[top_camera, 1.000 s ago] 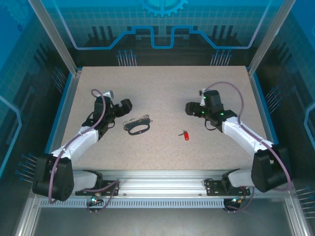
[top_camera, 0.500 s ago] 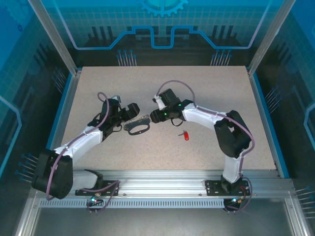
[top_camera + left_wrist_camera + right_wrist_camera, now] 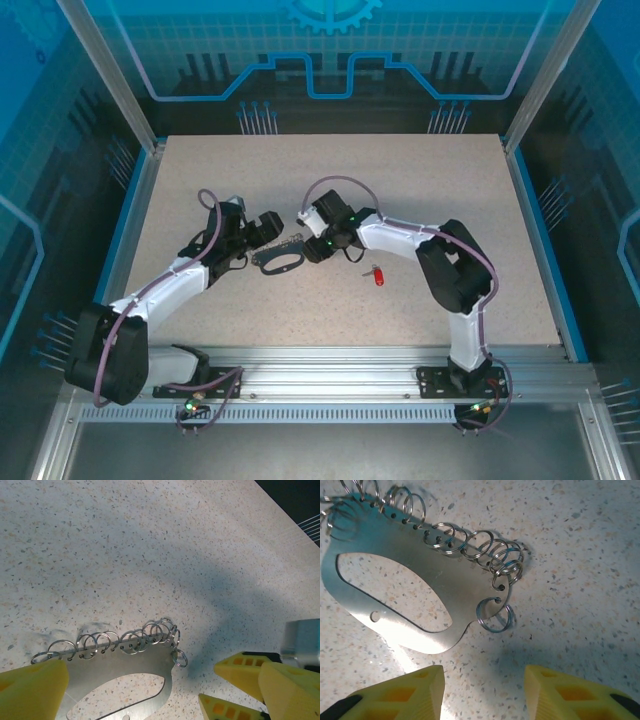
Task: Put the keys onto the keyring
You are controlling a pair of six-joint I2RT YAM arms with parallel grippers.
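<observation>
Flat keyring, red key apart

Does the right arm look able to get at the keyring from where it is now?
Probably yes. The right gripper is just off the keyring, jaws apart and facing it, with bare table between them.

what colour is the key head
The key head is bright red, seen best in the top external view.

Fig.: You face robot lab cell. Aluminium frame posts, blue circuit-print panels left, right, far; speckled tabletop; near mounting rail.
</observation>
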